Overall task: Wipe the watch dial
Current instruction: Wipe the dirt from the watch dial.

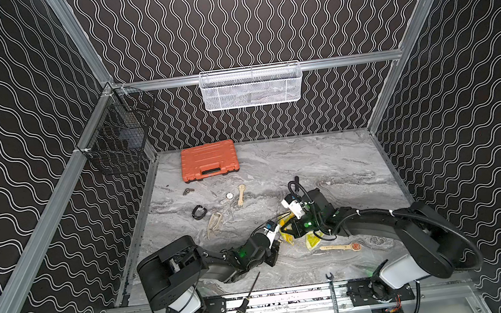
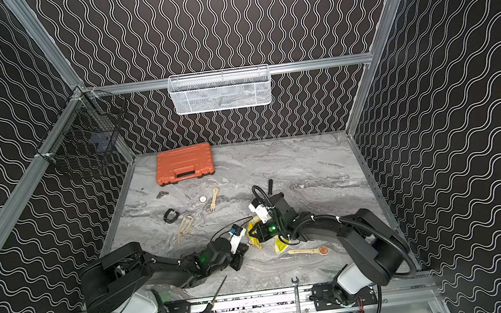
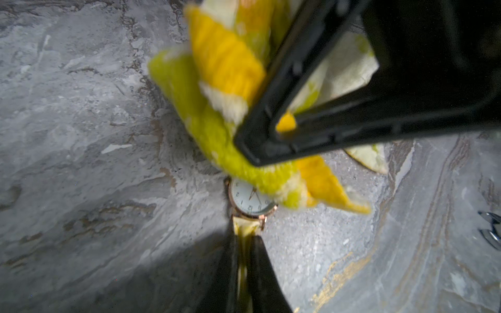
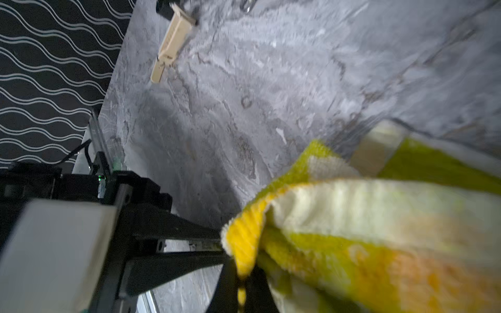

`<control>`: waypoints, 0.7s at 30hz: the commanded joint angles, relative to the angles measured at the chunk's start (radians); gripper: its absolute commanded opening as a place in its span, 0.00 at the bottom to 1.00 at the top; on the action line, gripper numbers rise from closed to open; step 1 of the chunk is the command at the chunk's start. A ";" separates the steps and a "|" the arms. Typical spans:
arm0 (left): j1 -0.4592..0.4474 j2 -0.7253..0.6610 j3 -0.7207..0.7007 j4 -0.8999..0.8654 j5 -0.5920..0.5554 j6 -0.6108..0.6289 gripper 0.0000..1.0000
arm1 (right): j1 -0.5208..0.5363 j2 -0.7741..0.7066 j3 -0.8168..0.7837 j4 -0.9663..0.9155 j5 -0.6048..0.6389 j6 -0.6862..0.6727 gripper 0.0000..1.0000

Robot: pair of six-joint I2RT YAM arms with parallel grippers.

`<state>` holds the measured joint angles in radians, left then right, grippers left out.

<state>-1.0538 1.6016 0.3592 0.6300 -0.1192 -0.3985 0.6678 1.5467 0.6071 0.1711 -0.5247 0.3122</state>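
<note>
- Yellow-green cloth (image 3: pixel 217 130) pinched tight in the right gripper (image 4: pixel 242 281), bunched so a fold covers part of the dial (image 3: pixel 248 199).
- Strap (image 3: pixel 245 226) clamped in the left gripper (image 3: pixel 244 244), steadying the dial at the front-middle of the table (image 1: pixel 309 169) so wiping won't shove it.

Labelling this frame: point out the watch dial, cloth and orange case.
watch dial (image 3: pixel 245 200), left wrist view, uncovered white face
cloth (image 3: pixel 217 59), left wrist view, yellow fold
orange case (image 1: pixel 207 156), a top view, lid centre

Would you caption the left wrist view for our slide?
Left gripper holds the watch strap; yellow-green cloth in the right gripper overlaps the dial.
</note>
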 commanded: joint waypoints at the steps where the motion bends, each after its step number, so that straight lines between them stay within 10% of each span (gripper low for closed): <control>1: 0.005 0.010 -0.026 -0.336 -0.031 -0.032 0.09 | 0.005 0.077 0.010 -0.025 -0.109 -0.073 0.00; 21: 0.005 0.020 -0.037 -0.320 -0.013 -0.047 0.09 | -0.060 0.107 -0.109 -0.042 0.223 0.080 0.00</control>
<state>-1.0538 1.6005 0.3496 0.6437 -0.1192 -0.4419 0.6022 1.6505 0.5159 0.3466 -0.5858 0.3813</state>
